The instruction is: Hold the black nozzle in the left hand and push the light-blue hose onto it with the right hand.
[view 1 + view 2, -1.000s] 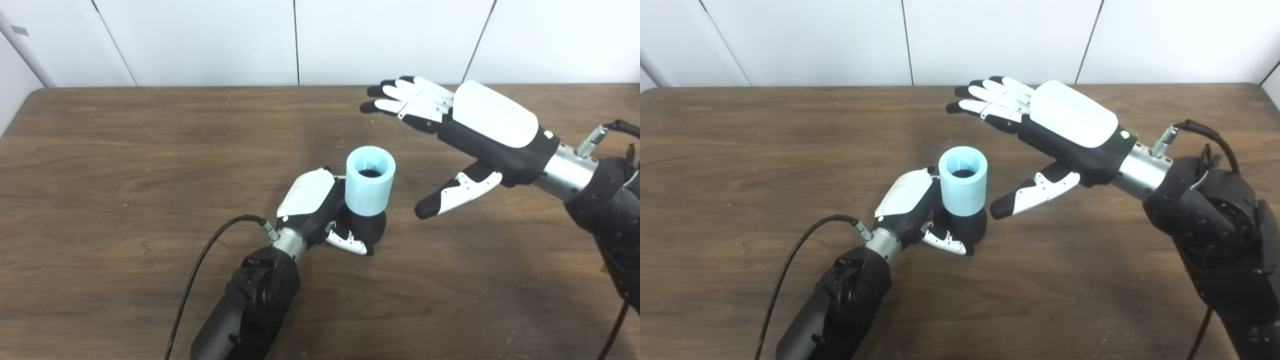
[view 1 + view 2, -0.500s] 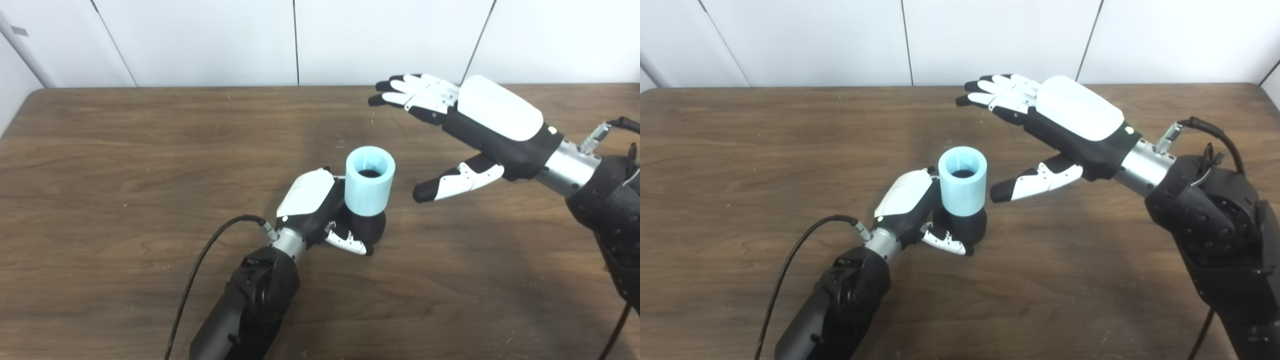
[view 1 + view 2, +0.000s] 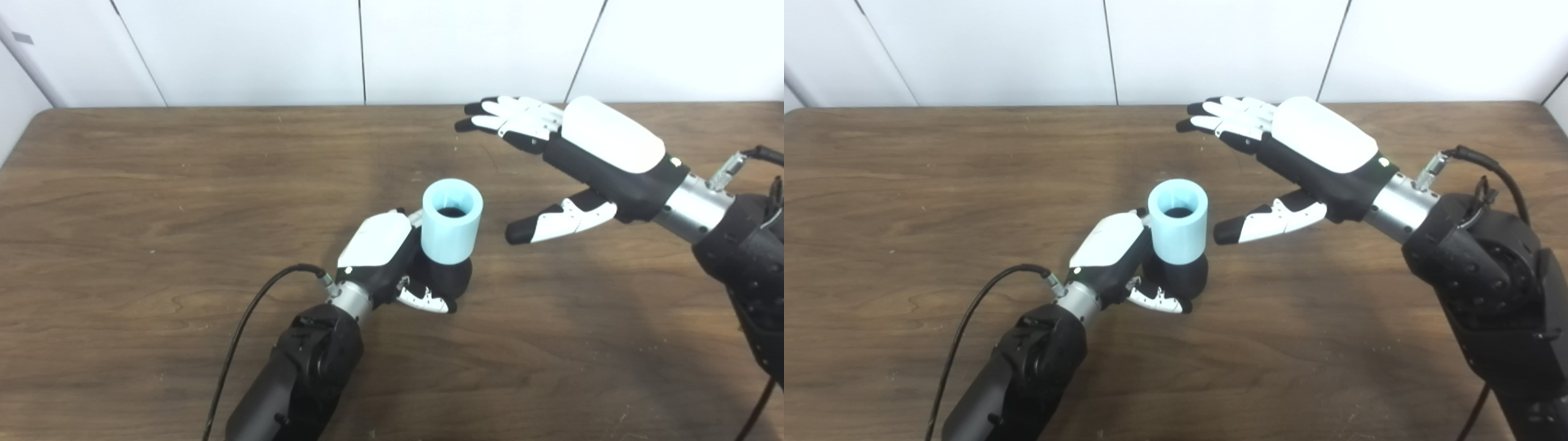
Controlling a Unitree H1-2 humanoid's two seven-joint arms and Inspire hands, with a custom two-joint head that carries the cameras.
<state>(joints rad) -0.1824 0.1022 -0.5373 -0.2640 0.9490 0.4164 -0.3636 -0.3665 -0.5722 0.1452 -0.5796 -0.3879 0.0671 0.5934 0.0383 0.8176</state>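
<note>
Two hands: left hand (image 3: 392, 257) letting go of black nozzle (image 3: 450, 278) under light-blue hose (image 3: 452, 222); right hand (image 3: 588, 153) spread, empty.

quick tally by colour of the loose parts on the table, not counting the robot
light-blue: 1, the hose, standing upright on the nozzle
black: 1, the nozzle, being released by the left robot hand
total: 2
The right robot hand is open and holds nothing.
</note>
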